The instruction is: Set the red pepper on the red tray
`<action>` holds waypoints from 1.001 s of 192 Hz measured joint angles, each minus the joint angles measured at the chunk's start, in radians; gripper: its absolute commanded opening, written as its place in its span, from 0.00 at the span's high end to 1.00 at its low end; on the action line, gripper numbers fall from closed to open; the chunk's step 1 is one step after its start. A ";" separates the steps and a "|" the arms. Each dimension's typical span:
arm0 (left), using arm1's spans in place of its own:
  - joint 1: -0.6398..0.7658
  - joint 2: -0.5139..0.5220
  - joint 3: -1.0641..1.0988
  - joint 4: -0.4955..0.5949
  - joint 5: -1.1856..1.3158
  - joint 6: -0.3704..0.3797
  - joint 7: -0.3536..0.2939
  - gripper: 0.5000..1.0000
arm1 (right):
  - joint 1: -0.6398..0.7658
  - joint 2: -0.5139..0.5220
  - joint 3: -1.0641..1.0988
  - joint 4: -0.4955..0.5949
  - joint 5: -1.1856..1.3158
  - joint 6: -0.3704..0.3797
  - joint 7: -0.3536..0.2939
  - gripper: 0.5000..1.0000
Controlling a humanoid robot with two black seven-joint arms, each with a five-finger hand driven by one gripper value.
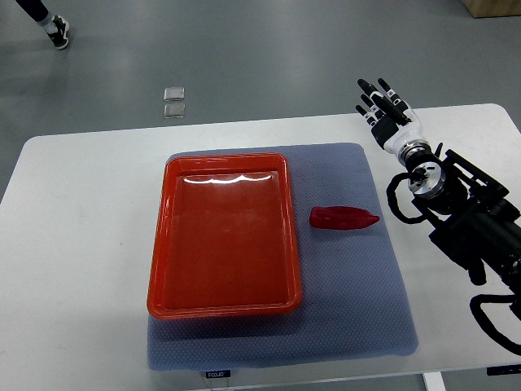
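Right of the red tray (159,244), just beside its rim, red pepper (343,217) lies flat on the mat. My right hand (387,114), fingers spread and empty, hovers beyond it, presumably poised for approach.

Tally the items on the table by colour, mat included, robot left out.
Red: 2, the rectangular red plastic tray and the pointed red pepper lying on the mat, right of the tray.
Blue-grey: 1, the textured mat under both.
Total: 3
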 measured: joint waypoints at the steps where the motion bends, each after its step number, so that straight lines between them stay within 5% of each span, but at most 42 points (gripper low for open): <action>1: 0.000 0.000 0.000 0.000 0.000 0.000 0.000 0.00 | 0.000 0.000 0.000 0.000 0.000 0.000 0.000 0.16; 192: 0.000 0.000 0.002 0.000 0.000 0.001 0.000 0.00 | 0.001 0.000 0.009 0.003 0.007 0.000 -0.001 0.16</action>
